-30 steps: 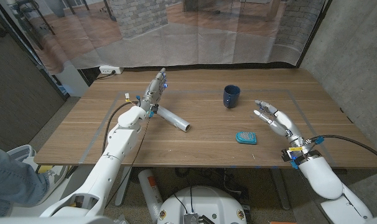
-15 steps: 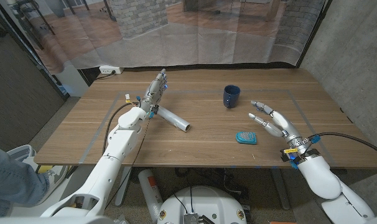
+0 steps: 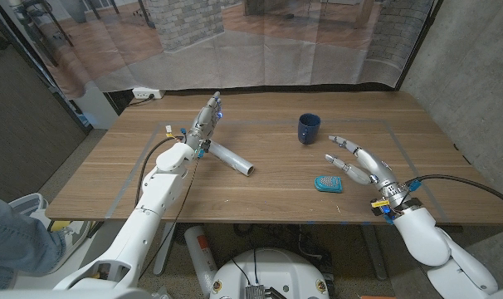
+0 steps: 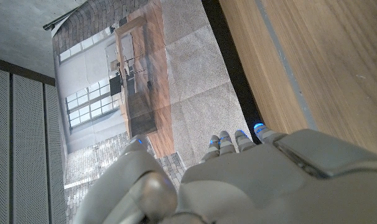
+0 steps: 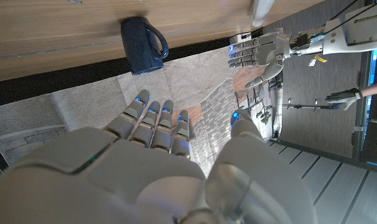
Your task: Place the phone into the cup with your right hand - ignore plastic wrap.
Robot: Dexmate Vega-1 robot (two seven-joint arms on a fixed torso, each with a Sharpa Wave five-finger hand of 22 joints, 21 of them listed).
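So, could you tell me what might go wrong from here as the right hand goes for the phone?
1. The phone lies flat on the table, so the open right hand beside it may push it along rather than lift it.
2. The cup looks narrow beside the phone, so the phone could catch on the rim or tip the cup.
3. The phone lies near the table's front edge; a slip could send it off.

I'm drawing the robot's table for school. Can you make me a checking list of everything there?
Surface: wooden table, pale taped rectangle on it.
Job's things: teal phone lying flat; dark blue cup upright behind it, apart.
Clutter: silver tube lying beside the left hand.
Hands: right hand open, fingers spread, just right of the phone; left hand holding nothing, fingers straight and together.
Cables: black cable by the right wrist; another along the left arm.
Surroundings: plastic sheet, concrete wall.
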